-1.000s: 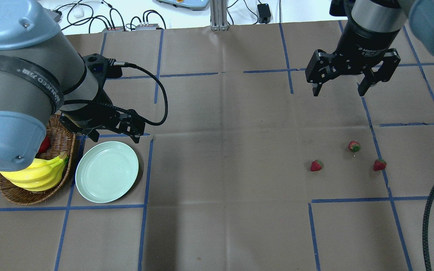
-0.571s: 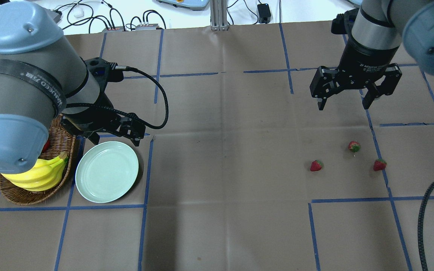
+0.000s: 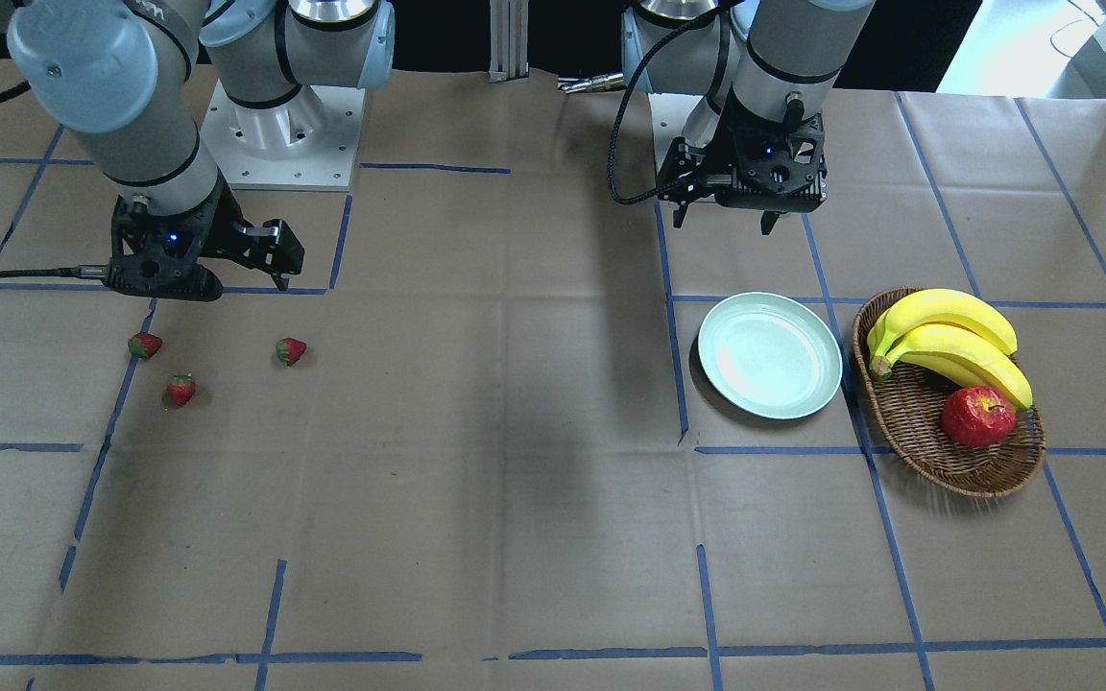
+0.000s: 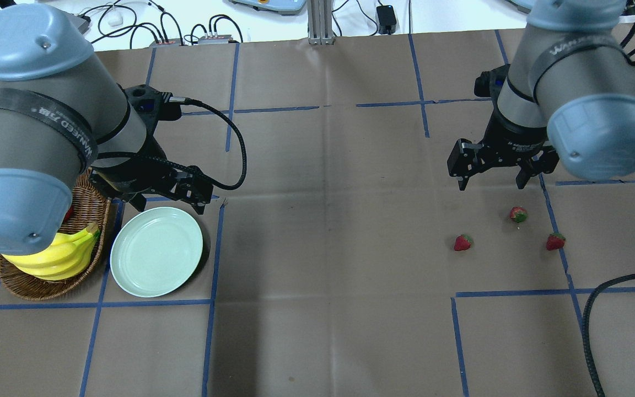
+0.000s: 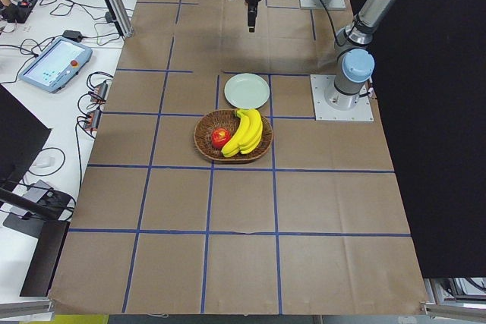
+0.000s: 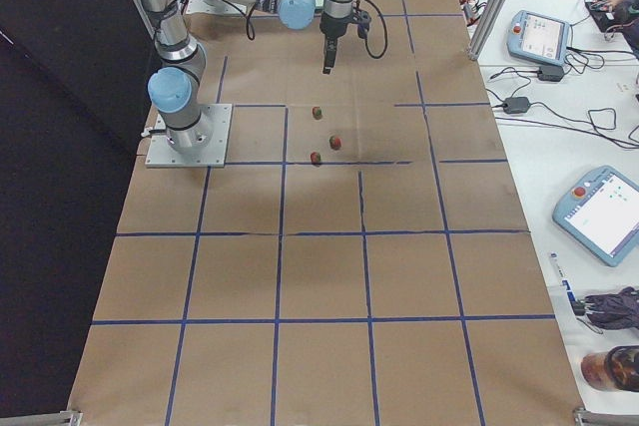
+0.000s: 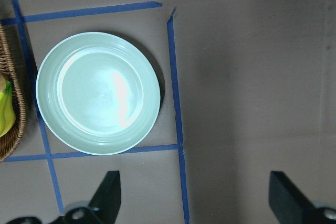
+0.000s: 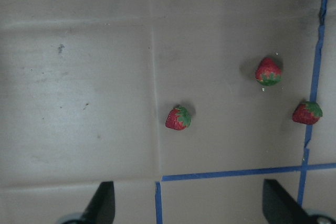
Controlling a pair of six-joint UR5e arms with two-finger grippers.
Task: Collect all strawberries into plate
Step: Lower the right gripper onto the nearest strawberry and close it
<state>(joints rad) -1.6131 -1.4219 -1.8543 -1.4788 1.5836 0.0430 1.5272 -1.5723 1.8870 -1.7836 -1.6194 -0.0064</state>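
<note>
Three small red strawberries lie apart on the brown paper at the right: one, one and one. They also show in the front view and in the right wrist view. My right gripper is open and empty, above the table just beyond them. The pale mint-green plate is empty at the left, also in the left wrist view. My left gripper is open and empty over the plate's far rim.
An oval wicker basket beside the plate holds bananas and a red apple. A black cable hangs at the right front. Blue tape lines cross the paper-covered table.
My right gripper has moved nearer and lower toward the strawberries, still open. The left arm has shifted only slightly. The strawberries and plate have not moved.
</note>
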